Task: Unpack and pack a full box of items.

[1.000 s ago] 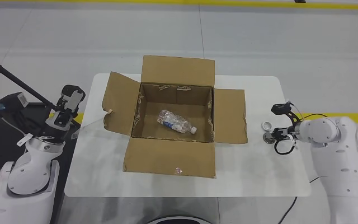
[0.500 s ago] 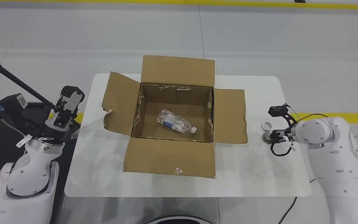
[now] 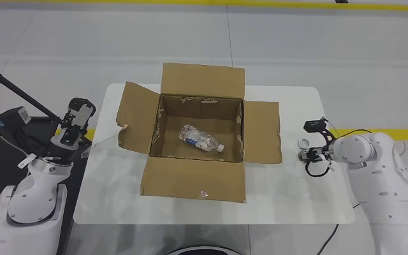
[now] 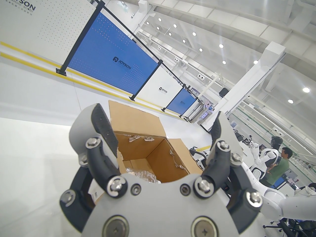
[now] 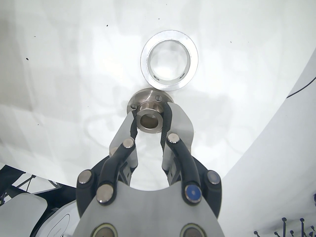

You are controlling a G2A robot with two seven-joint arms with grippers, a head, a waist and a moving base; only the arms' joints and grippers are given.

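- The cardboard box (image 3: 203, 81) stands open mid-table with all four flaps folded outward. Its left flap reaches close to the left edge of the white table (image 3: 115, 197), and its front flap comes close to the front edge.
- One clear plastic bottle (image 3: 200, 138) lies slanted on the box floor.
- Bare table is left in a strip to the right of the right flap and at the front corners.
- In that right strip, near the table's right edge, the right gripper (image 5: 150, 114) has its fingers clamped on the hub of a flanged metal fitting (image 5: 144, 97), flange down on the table.
- A metal ring (image 5: 169, 61) lies flat just beyond the fitting, its rim touching or just beside the flange.
- The left gripper (image 4: 159, 110) hangs off the table's left side, tilted upward, its fingers spread wide and holding nothing.
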